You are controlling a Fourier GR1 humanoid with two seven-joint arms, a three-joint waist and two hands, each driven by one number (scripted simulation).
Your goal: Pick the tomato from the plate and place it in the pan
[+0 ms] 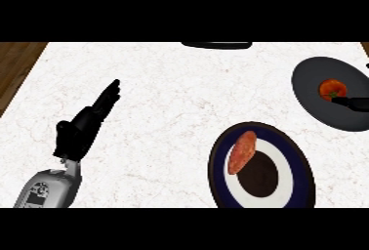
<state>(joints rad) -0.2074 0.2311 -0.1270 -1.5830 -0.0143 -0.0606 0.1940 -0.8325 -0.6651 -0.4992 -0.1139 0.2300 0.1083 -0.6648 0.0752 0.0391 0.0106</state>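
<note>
Head view looked steeply down on a white marbled counter (pixel 166 97), with a strip of wooden floor (pixel 14 68) showing past its left edge. Taking the blue-rimmed plate (pixel 302 185) as the landmark: it sat at the near edge, right of the middle, with a white ring and a dark round centre. A reddish oblong piece of food (pixel 242 152) lay tilted on the plate's left side, partly across the white ring and partly over the rim.

Well to the left of the plate, the left hand (pixel 81 131) rose from its grey forearm (pixel 47 190) near the lower edge. Its fingers were straight and held close together, pointing up and to the right, and they held nothing.

Beyond the plate and to its right, near the right edge, was a dark grey pan (pixel 317 105), apart from the plate. The tomato (pixel 332 89) lay inside that pan, near its centre. Just beside the tomato, at its lower right, a small dark part of the right hand (pixel 353 102) came in from the right edge; whether its fingers were spread or closed I cannot tell, nor whether it touched the tomato.

Farthest off, straight beyond the plate at the counter's far edge, lay a dark flat object (pixel 216 45), mostly cut off.
</note>
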